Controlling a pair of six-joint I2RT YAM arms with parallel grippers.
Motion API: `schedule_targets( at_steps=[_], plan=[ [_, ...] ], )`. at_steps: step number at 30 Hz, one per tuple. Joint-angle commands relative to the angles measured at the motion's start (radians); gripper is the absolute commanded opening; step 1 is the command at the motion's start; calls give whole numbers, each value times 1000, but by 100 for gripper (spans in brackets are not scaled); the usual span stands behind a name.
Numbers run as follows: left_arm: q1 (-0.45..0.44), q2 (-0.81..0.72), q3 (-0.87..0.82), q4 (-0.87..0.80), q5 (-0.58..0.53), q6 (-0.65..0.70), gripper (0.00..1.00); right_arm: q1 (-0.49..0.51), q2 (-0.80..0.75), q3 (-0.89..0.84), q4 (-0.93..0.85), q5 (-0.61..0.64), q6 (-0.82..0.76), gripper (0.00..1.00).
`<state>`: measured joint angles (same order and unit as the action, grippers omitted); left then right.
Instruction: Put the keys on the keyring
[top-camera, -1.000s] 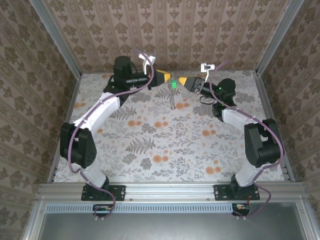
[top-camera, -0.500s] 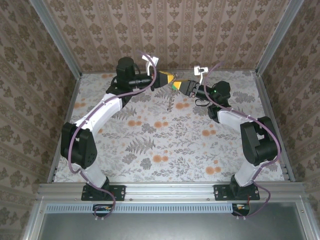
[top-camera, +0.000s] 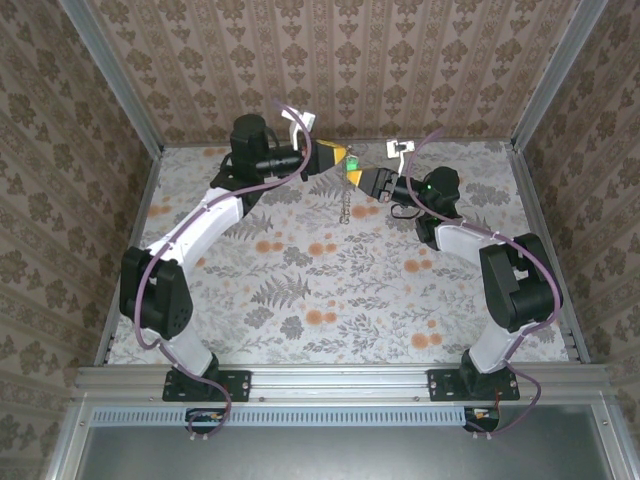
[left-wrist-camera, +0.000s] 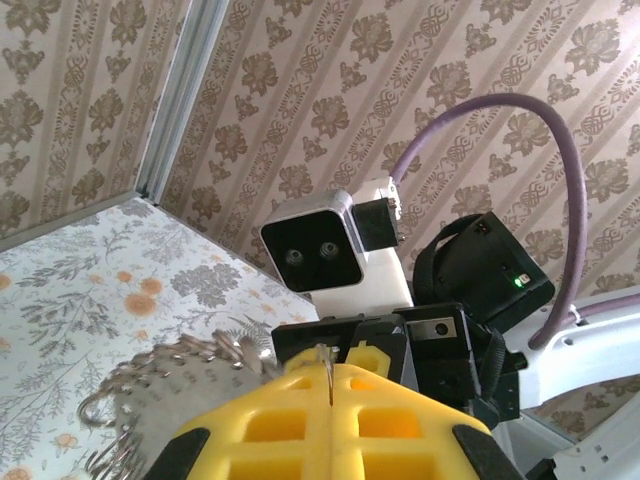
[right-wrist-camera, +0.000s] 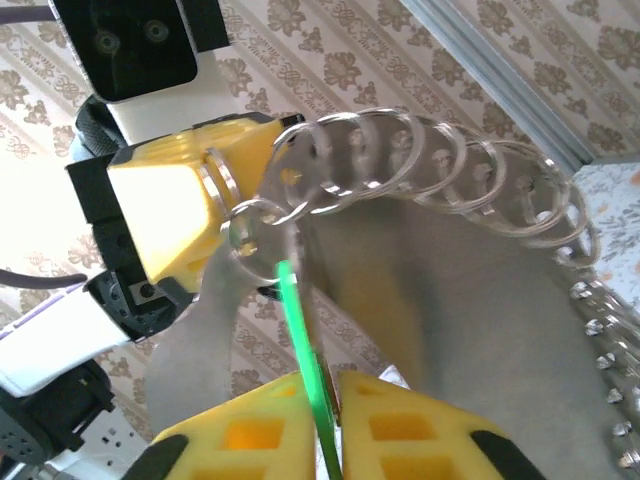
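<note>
Left hand (top-camera: 338, 157) is closed at far centre, above the desk (top-camera: 300, 290). Its yellow ribbed plastic fingers are pressed flat together with a thin metal sliver in the seam. In the right wrist view, one small wire loop of the ring chain (right-wrist-camera: 430, 165) lies across its tip.

Right hand (right-wrist-camera: 325, 385) is clamped on the key (right-wrist-camera: 298, 320). The green head shows edge-on as a thin strip between the yellow fingers; the blade is hidden. The key's top end is just beside the small end loop, contact or not I can't tell.

Ring chain is silvery linked wire loops, arcing up and to the right in the right wrist view. In the top view its loose end hangs below the hands over the floral-print desk.

Keyring (right-wrist-camera: 470, 300) is a broad grey-tan band curving under the chain. It's heavily blurred, with the lower part cut off. Can't tell how it joins the chain.

Hands are nearly tip to tip, the right one just to the near right of the left.
</note>
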<state>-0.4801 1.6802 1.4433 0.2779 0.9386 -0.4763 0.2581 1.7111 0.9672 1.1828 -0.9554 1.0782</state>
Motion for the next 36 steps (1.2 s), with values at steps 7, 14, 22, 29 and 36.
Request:
schedule_targets(
  at_steps=[7, 14, 22, 29, 36],
  plan=[
    [9, -63, -25, 68, -15, -18, 0, 37, -41, 12, -26, -29, -35, 0],
    [15, -72, -44, 91, -35, -26, 0, 80, -75, 10, -173, -49, -147, 0],
    [14, -78, -74, 122, -33, -45, 0, 101, -73, 43, -224, -5, -175, 0],
    [12, -88, -111, 179, -59, -91, 0, 101, -43, 53, -207, 41, -143, 0],
    [13, -95, -138, 231, -113, -164, 0, 88, -122, -45, -266, 71, -184, 39]
  ],
)
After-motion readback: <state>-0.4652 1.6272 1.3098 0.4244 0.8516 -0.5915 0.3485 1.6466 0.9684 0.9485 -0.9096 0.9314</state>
